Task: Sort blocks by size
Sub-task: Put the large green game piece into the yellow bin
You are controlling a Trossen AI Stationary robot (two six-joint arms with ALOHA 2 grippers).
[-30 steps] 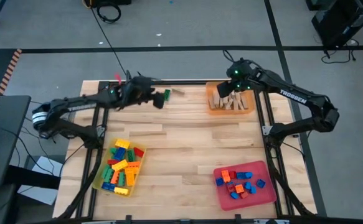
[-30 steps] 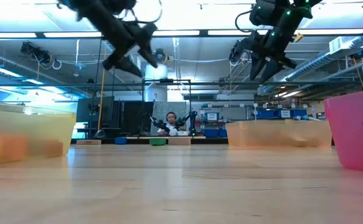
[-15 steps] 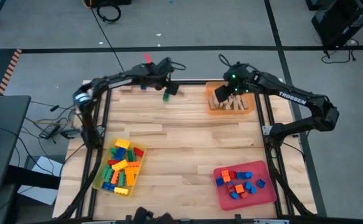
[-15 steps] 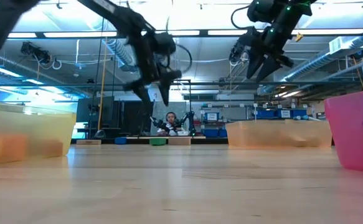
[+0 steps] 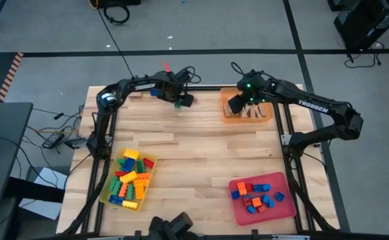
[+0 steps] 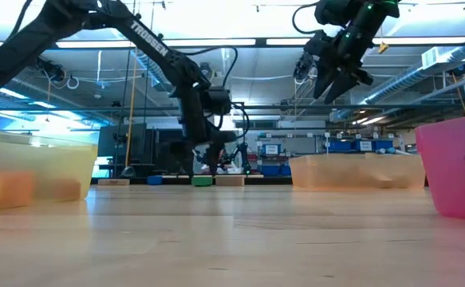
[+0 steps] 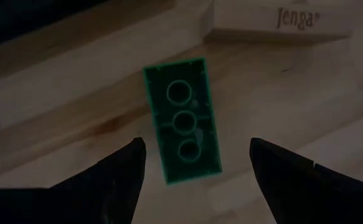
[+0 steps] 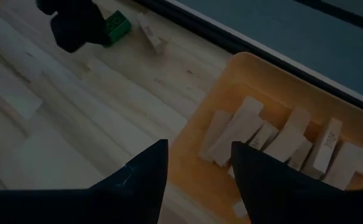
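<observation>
Only the left wrist view shows the green block (image 7: 183, 121) from near: it lies flat on the desk (image 5: 201, 153), hollow underside up with three round tubes, beside a wooden Jenga piece (image 7: 274, 20). The left tool (image 7: 193, 165) stands wide open over it, empty. Farther, the right tool (image 8: 197, 163) hangs half open, empty, above the orange tray (image 8: 265, 84) of wooden blocks (image 8: 274, 140).

green brick (image 7: 182, 120) | tan wooden blocks (image 8: 281, 143) – orange tray (image 5: 229, 117) | red tray (image 5: 289, 208) – blue, orange
</observation>
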